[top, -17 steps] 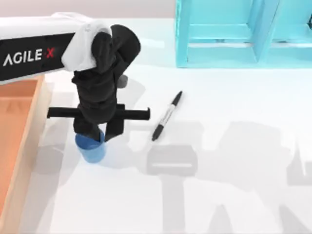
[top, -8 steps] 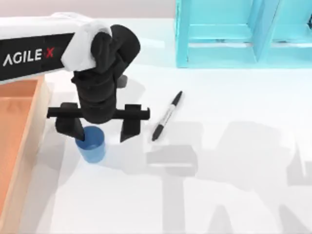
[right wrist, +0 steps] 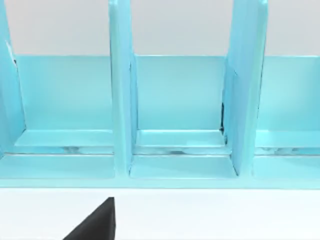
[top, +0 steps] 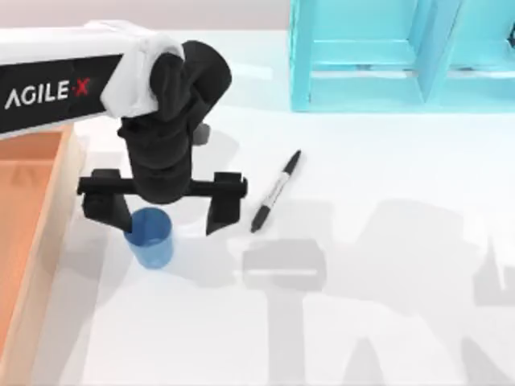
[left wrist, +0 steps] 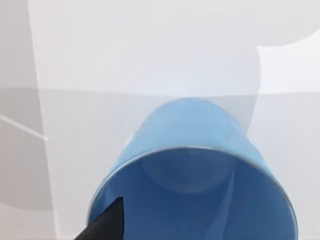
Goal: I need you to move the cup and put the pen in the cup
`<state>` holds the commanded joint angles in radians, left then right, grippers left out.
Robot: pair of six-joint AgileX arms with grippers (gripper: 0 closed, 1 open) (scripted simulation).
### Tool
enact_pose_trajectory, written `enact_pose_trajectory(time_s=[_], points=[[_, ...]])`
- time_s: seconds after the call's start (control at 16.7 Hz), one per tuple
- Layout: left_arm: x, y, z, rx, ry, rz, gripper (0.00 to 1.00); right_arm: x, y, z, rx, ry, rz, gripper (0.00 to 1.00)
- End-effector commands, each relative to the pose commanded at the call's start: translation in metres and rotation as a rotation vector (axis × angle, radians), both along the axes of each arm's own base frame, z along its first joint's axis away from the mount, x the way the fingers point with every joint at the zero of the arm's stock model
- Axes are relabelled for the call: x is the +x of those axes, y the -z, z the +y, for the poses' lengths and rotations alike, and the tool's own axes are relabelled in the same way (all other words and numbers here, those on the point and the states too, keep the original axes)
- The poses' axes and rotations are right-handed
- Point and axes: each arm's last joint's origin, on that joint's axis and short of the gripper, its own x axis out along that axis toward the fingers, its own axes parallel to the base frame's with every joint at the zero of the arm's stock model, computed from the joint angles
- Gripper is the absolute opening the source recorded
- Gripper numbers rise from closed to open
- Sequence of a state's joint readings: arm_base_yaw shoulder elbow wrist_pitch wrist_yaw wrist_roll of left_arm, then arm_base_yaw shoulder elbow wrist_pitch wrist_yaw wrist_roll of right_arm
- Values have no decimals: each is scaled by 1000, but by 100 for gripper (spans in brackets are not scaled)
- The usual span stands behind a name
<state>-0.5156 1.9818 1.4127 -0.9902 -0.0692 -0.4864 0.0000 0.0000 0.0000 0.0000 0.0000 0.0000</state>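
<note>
Top view: "AGILE X" lettering (top: 44, 92) on left arm (top: 56, 80)

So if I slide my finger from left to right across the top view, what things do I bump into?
Orange tray → cup, under the open left gripper → pen → turquoise shelf unit.

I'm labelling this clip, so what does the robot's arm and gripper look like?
The left arm has a white shell with a black panel lettered AGILE X, the X in red. Its wrist is matte black, ending in the left gripper: a black crossbar with two wedge-shaped black fingers.
</note>
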Motion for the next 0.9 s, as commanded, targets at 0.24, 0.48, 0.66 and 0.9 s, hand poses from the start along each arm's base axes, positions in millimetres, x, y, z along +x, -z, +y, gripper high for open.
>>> enact_pose_trajectory(time_s=[0.24, 0.48, 0.66, 0.9], points=[[3, -16, -6, -3, 14, 6, 100, 0, 0, 0, 0, 0, 0, 100], [9, -74, -11, -3, 19, 12, 100, 0, 0, 0, 0, 0, 0, 100], [6, -120, -7, 1, 9, 15, 100, 0, 0, 0, 0, 0, 0, 100], [0, -150, 0, 0, 0, 0, 100, 0, 0, 0, 0, 0, 0, 100]])
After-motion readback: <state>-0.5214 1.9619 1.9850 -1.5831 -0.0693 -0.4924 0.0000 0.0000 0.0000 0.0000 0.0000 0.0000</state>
